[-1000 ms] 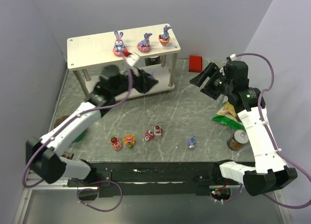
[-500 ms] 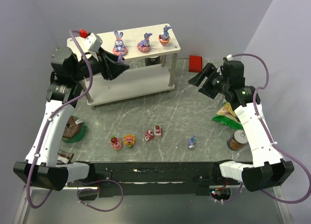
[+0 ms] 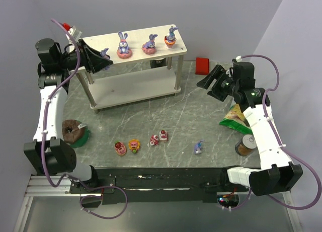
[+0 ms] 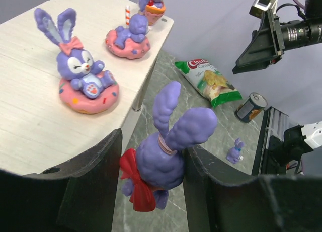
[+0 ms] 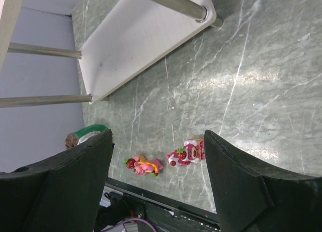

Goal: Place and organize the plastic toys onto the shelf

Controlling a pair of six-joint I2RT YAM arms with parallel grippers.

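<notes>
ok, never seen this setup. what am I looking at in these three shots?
Two robot arms are bolted to the near edge of a table. The wide picture is from a fixed camera above and behind them. The other two are from a camera on each wrist. The left fingers pinch a purple bunny with a red bow by the top board of the shelf, where three bunnies sit. The right fingers are open and empty above the table. On the table: four sweets, one small bunny, a chip bag, a can, a red block, a cake on a green plate.
</notes>
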